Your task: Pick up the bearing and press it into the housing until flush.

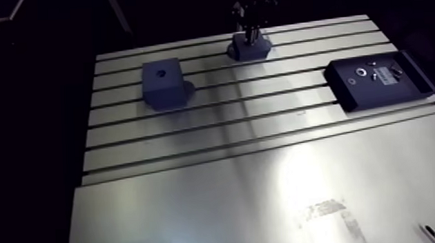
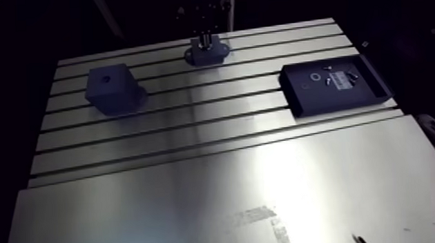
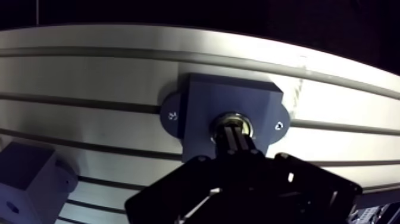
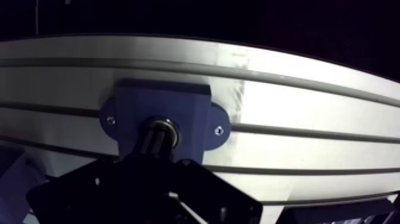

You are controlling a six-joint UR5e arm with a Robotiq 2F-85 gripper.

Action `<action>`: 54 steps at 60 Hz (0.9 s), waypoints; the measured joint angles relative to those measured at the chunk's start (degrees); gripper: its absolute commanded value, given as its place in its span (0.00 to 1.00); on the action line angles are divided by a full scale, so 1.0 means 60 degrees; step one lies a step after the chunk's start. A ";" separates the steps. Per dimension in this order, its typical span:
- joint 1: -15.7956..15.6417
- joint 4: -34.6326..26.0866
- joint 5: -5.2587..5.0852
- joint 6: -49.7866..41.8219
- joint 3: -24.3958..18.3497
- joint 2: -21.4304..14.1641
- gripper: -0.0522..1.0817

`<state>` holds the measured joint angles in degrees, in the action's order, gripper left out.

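On the desk: a block upper left, the housing top centre, a tray upper right.

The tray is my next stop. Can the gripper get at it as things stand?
Probably yes: the tray lies apart on the table with nothing above it, though the gripper is down at the housing now.

A blue block with a top hole stands on the slotted worktop. A dark tray holds small parts.
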<state>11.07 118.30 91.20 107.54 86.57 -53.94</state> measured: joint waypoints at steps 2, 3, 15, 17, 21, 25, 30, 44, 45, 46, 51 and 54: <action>0.0000 0.0002 0.0002 0.0000 0.0008 -0.0003 1.00; 0.0001 0.0004 0.0002 0.0000 0.0011 -0.0003 1.00; 0.0001 0.0021 0.0006 0.0000 0.0051 -0.0016 1.00; 0.0001 0.0022 0.0008 0.0000 0.0055 -0.0018 1.00; 0.0002 0.0023 0.0010 0.0000 0.0063 -0.0019 1.00; 0.0002 0.0023 0.0011 0.0000 0.0069 -0.0021 1.00; 0.0002 0.0023 0.0012 0.0008 0.0077 -0.0015 1.00; 0.0001 0.0023 0.0013 0.0046 0.0080 -0.0015 1.00; 0.0001 0.0023 0.0013 0.0047 0.0081 -0.0015 1.00; 0.0001 0.0023 0.0012 0.0048 0.0080 -0.0015 1.00; 0.0000 0.0023 0.0013 0.0056 0.0081 -0.0014 1.00; 0.0001 0.0023 0.0012 0.0059 0.0080 -0.0015 1.00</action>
<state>11.08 118.44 91.27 107.89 87.05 -54.03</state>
